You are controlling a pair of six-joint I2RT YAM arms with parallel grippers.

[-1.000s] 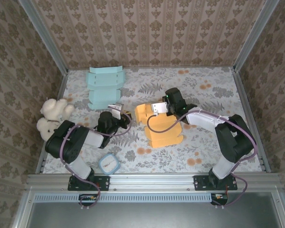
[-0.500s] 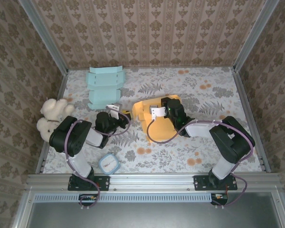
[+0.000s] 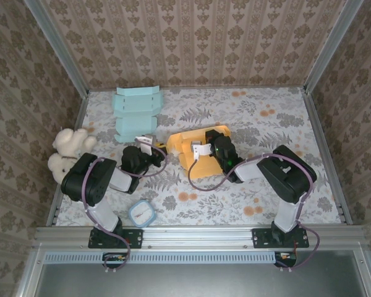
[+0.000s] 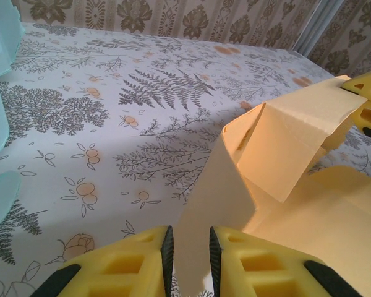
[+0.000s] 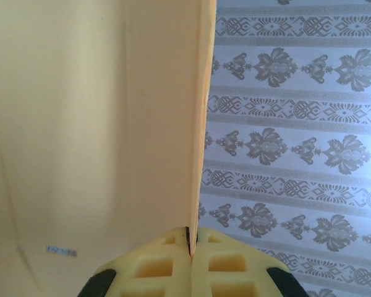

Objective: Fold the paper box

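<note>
Where the patterned table (image 3: 266,124) carries it at centre, the orange paper box (image 3: 184,143) stands more gathered than a second ago, its back panel raised; the right gripper (image 5: 190,238), jaws pressed together on that panel's edge, has travelled leftward with it; the left gripper (image 4: 188,244) keeps its jaws part open by the left flap, not holding it; by this judgement, one wall fold is nearly formed.
</note>
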